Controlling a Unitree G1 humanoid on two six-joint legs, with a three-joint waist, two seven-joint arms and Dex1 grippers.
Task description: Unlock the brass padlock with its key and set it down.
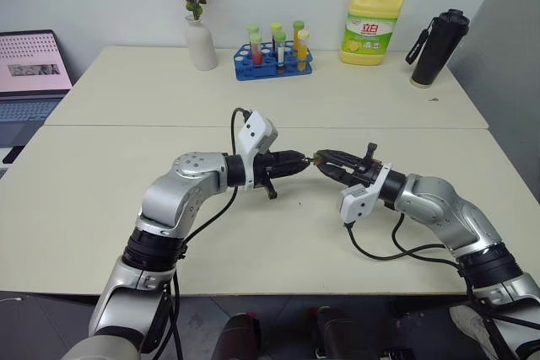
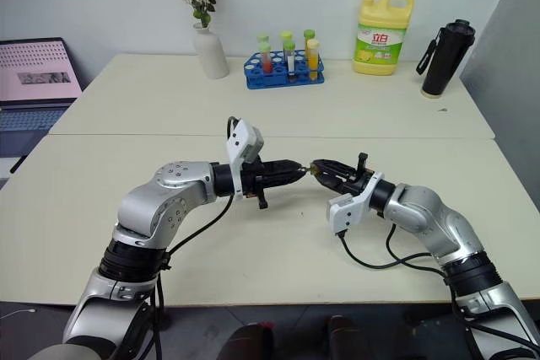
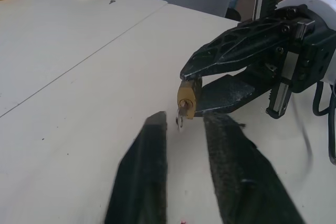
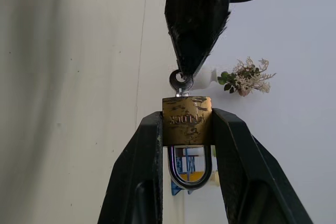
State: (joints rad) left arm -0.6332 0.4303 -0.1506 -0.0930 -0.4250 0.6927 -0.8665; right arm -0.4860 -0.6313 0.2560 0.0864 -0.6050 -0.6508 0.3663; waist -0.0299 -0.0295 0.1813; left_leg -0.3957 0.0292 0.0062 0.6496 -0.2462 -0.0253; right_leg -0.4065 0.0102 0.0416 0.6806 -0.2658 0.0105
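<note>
Right gripper (image 4: 186,129) clamps the brass padlock (image 4: 187,120); left gripper (image 4: 182,74) is still closing on the key (image 4: 181,83) head, blade hidden in keyhole.

Far side of table (image 1: 101,208): white vase w/ dried flowers (image 1: 200,35), blue rack of test tubes (image 1: 274,55), yellow soap bottle (image 1: 372,24), black flask (image 1: 439,48). Laptop (image 1: 29,77) off to the left, screen lit.
</note>
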